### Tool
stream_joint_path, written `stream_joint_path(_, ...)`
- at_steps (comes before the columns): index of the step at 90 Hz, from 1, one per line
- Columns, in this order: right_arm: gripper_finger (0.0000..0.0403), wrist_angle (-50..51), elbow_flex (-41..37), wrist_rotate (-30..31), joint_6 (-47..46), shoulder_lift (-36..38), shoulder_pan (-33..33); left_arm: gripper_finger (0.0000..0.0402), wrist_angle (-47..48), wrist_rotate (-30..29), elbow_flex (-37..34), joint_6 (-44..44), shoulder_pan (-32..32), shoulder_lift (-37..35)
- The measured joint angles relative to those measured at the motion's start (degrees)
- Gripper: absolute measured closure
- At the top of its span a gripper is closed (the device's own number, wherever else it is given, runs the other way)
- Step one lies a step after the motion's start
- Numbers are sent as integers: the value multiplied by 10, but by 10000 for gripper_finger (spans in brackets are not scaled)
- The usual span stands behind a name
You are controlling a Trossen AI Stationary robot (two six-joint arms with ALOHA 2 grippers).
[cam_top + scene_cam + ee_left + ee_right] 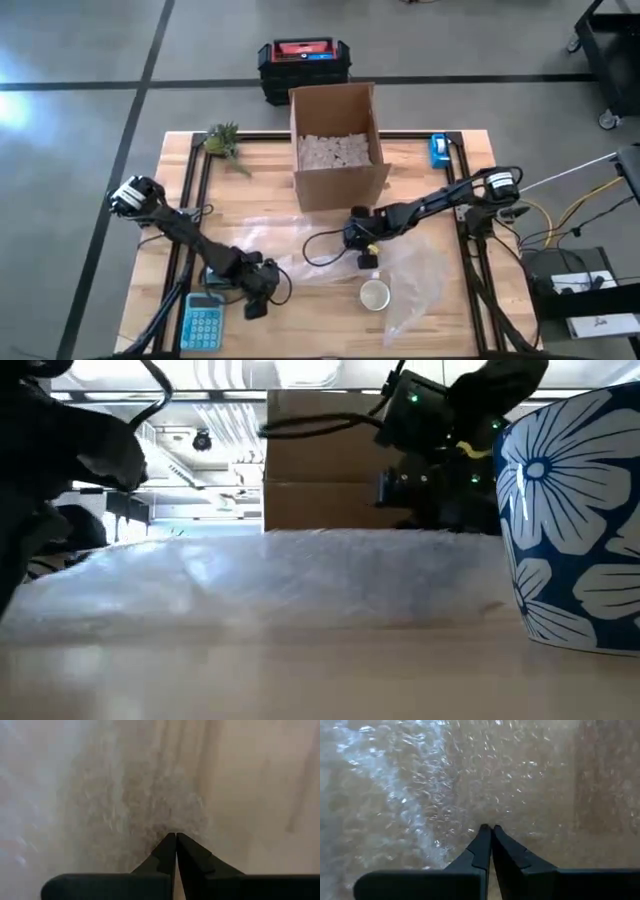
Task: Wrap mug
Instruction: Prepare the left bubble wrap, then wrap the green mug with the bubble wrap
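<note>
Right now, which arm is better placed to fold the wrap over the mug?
Probably the right. The right gripper sits just behind the mug, on the bubble wrap, while the left gripper is over at the sheet's left edge.

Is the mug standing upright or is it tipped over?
Upright. The mug shows a round open mouth from above, and its base sits flat on the table.

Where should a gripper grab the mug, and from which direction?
Judging by pose: the mug stands upright on the bare table, mouth open to the top. Come straight down and pinch the rim wall, one finger inside. The handle is at the back, so rim is safest.
</note>
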State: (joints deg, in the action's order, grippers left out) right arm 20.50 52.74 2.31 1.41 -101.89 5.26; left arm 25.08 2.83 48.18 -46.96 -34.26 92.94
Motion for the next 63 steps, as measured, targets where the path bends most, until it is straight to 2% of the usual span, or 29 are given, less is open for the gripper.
stream_joint_path(18, 401, 103, -7, 67, 8, 53, -13, 402, -6, 43, 1, -1, -6, 13)
stream_joint_path(38, 401, 96, -7, 69, 6, 83, -16, 402, 22, 68, 12, -1, -7, 3)
stream_joint_path(44, 401, 85, -7, 69, 6, 90, -16, 402, 45, 37, 33, 4, -8, -12)
stream_joint_path(56, 401, 67, -6, 69, 5, 103, -16, 402, 79, -64, 71, 27, -7, -39)
stream_joint_path(63, 401, 57, -6, 68, 6, 104, -16, 399, 70, -146, 80, 48, -7, -46)
